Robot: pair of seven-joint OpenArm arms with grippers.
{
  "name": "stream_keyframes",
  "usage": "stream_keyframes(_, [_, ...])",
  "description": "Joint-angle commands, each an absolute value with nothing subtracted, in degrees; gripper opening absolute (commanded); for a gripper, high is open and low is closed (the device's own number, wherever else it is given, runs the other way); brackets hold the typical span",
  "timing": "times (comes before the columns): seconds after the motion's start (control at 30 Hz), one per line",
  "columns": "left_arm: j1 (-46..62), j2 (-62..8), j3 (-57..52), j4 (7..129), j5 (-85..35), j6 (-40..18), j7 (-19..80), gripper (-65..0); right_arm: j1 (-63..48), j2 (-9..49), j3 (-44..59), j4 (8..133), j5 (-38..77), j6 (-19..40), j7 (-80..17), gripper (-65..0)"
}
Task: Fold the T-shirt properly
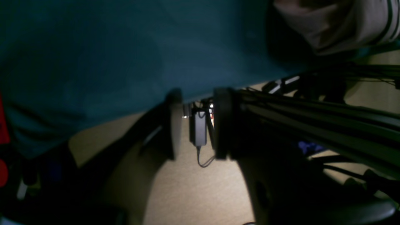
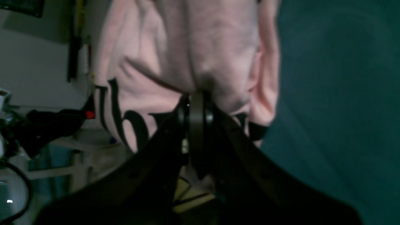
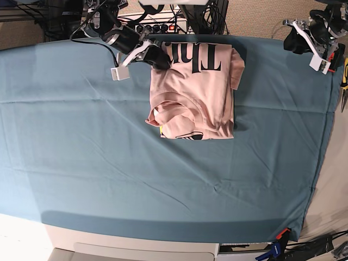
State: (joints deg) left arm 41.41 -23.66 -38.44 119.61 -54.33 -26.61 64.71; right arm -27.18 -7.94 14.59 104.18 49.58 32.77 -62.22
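The pale pink T-shirt (image 3: 196, 89) lies folded into a rough rectangle at the far middle of the teal table cloth (image 3: 81, 136). Black lettering shows on its far part and a bit of yellow graphic at its near edge. My right gripper (image 3: 159, 61) is at the shirt's far left corner. In the right wrist view it (image 2: 197, 98) is shut on a pinched fold of the pink fabric (image 2: 187, 47). My left gripper (image 3: 293, 41) is far from the shirt at the table's far right corner. In the left wrist view it (image 1: 199, 125) is open and empty over the cloth's edge.
Cables and equipment (image 3: 163, 16) crowd the table's far edge behind the shirt. A yellow-handled tool (image 3: 344, 76) lies off the right edge. Dark stand legs (image 1: 312, 118) and a power adapter (image 1: 198, 128) show below the table. Pale striped fabric (image 1: 337, 25) shows in the left wrist view.
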Motion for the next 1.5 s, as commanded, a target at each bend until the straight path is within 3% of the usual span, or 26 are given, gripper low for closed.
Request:
stream_keyframes(0.0, [41.89, -24.45, -38.92, 120.40, -55.31, -26.92, 64.07, -49.1, -27.14, -7.79, 14.74, 107.00, 50.13, 33.74, -61.73, -65.0])
stream_keyframes(0.13, [41.89, -24.45, -38.92, 120.40, -55.31, -27.11, 64.07, -49.1, -27.16, -7.64, 17.02, 118.52, 49.56, 39.18, -63.90, -65.0])
stream_keyframes(0.3, [41.93, -24.47, -38.92, 120.40, -54.63, -28.60, 64.86, -49.1, -31.03, -7.62, 27.00, 134.21, 47.92, 39.48, -64.55, -65.0])
stream_keyframes(0.37, [42.63, -24.47, -38.92, 120.40, -53.91, -28.58, 65.12, -49.7, -34.81, -7.57, 33.08, 135.00, 47.94, 38.33, -65.10, -65.0])
stream_keyframes(0.5, [45.30, -24.49, -38.92, 119.87, -48.29, -28.58, 62.87, -58.8, -42.06, -3.42, 45.52, 135.00, 47.94, 37.93, -65.60, -65.0])
stream_keyframes(0.63, [46.04, -25.61, -38.94, 115.28, -39.83, -28.23, 59.53, -59.9, -45.69, 1.83, 54.24, 134.26, 47.94, 37.91, -65.63, -65.0])
stream_keyframes(0.87, [46.02, -25.56, -38.92, 96.25, -45.45, -30.13, 59.55, -59.9, -46.48, 8.05, 56.88, 113.38, 47.94, 37.91, -64.64, -65.0])
stream_keyframes(0.9, [45.98, -25.39, -38.65, 93.19, -48.38, -32.82, 60.88, -60.1, -46.46, 8.82, 56.47, 109.54, 47.97, 37.93, -64.07, -65.0])
stream_keyframes(1.1, [44.86, -23.57, -34.92, 79.13, -57.84, -39.35, 65.39, -60.1, -43.72, 13.45, 51.00, 86.56, 47.94, 39.27, -62.33, -65.0])
stream_keyframes(1.2, [44.60, -23.51, -29.34, 75.90, -57.36, -40.00, 65.01, -60.4, -40.99, 15.18, 46.65, 76.20, 47.62, 39.24, -59.70, -65.0])
stream_keyframes(1.3, [44.07, -23.51, -21.54, 73.32, -51.20, -40.00, 57.06, -63.1, -37.23, 16.14, 40.73, 66.39, 39.79, 39.24, -52.69, -65.0])
stream_keyframes(1.47, [39.70, -23.31, -6.68, 67.31, -30.55, -40.00, 34.85, -63.1, -30.85, 17.02, 29.21, 50.43, 24.05, 39.00, -33.34, -65.0])
